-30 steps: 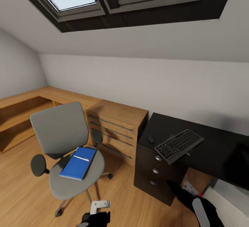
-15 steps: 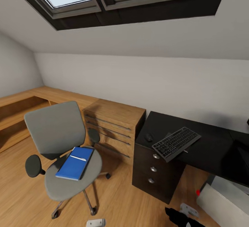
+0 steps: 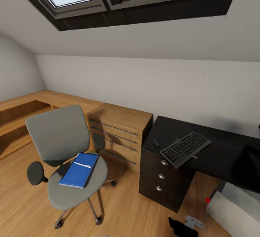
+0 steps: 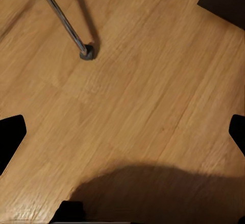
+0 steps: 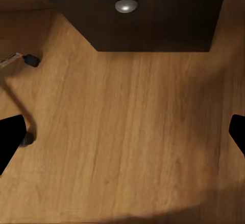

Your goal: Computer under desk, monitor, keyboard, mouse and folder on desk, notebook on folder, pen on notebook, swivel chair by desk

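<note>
Flat blue folder on upholstered swivel chair

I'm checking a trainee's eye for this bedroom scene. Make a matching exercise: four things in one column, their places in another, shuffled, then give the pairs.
Things:
1. folder
2. keyboard
3. mouse
4. computer

Places:
A. on the floor, below the desk top
B. on the swivel chair seat
C. on the desk, close to its end by the wooden dresser
D. on the desk, one corner jutting over the front edge

Pairs: 1-B, 2-D, 3-C, 4-A
</note>
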